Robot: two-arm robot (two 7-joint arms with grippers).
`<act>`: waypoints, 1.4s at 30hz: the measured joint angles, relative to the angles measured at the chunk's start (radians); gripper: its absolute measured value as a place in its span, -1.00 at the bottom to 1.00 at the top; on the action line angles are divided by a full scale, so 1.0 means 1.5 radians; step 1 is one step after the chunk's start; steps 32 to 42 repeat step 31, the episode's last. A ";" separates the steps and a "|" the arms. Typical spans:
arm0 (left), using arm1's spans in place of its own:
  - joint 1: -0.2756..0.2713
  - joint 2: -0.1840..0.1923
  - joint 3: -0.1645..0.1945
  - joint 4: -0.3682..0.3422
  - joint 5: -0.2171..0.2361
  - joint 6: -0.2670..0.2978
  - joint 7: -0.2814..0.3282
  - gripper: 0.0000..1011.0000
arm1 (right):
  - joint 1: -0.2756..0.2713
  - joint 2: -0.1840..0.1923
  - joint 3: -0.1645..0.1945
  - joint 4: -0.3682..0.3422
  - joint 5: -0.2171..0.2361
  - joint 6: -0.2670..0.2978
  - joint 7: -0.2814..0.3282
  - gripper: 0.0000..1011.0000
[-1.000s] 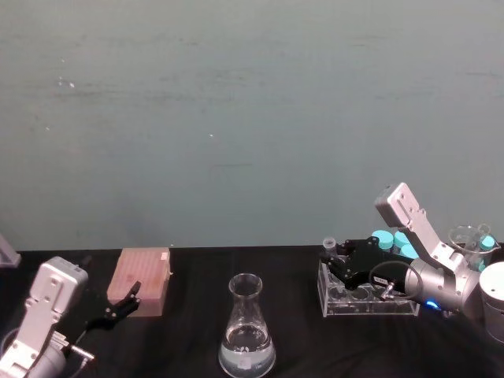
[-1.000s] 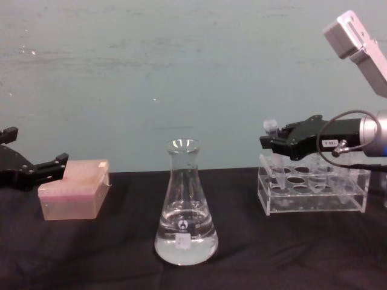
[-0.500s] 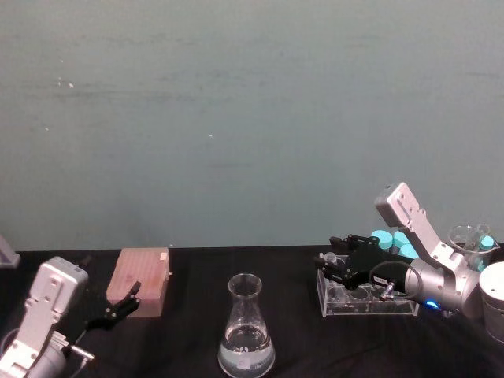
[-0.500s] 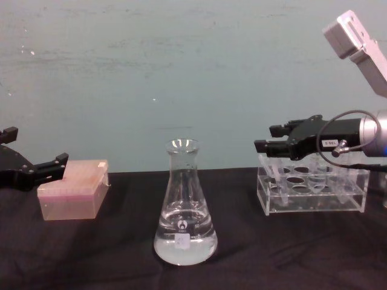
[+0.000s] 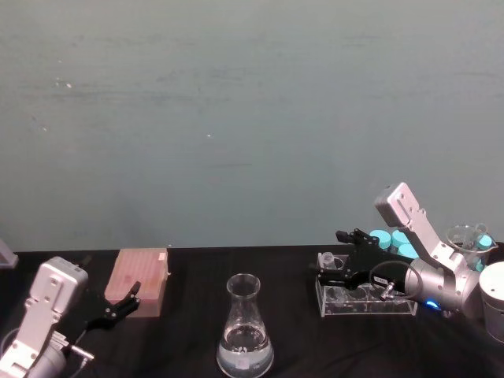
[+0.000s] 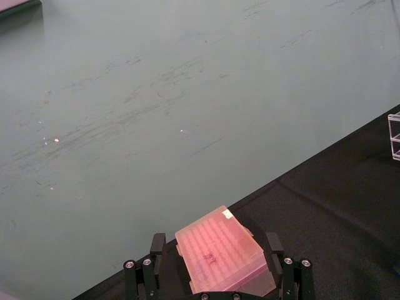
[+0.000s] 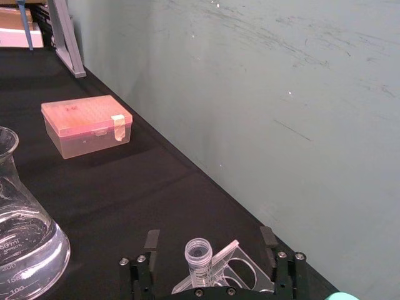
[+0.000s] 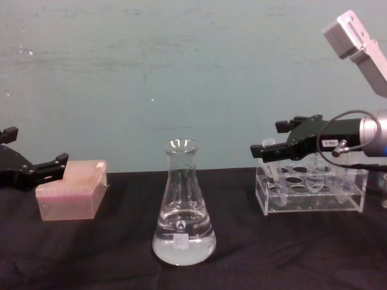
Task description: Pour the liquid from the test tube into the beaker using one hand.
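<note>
From the head camera, the beaker (image 5: 245,329) stands at the near middle of the black tabletop (image 5: 181,331), with clear liquid (image 5: 245,360) pooled in its wide base. To the right, the right gripper (image 5: 336,250) reaches left over the left end of the clear tube rack (image 5: 367,299), its fingers apart, and the test tube (image 5: 326,261) stands upright in the rack's left end between them. Turquoise-capped tubes (image 5: 391,240) sit just behind the arm. At far left the left gripper (image 5: 131,299) rests low beside a pink tip box (image 5: 140,281), fingers apart. In the left wrist view, the two black fingers (image 6: 155,250) stand spread on either side of the pink tip box, not touching it. In the right wrist view, the test tube's open ringed rim shows between the spread fingers (image 7: 150,245), clear of both, with a corner of the rack beneath it; the beaker's shoulder and the tip box lie farther off on the tabletop. From the chest camera, the beaker stands at centre, the liquid filling its lowest part around the small white label (image 8: 179,241), and the right gripper hovers at the top left corner of the rack, well apart from the beaker.
</note>
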 joint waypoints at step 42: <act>0.000 0.000 0.000 0.000 0.000 0.000 0.000 0.98 | 0.000 0.000 0.000 0.000 0.000 0.000 0.000 0.98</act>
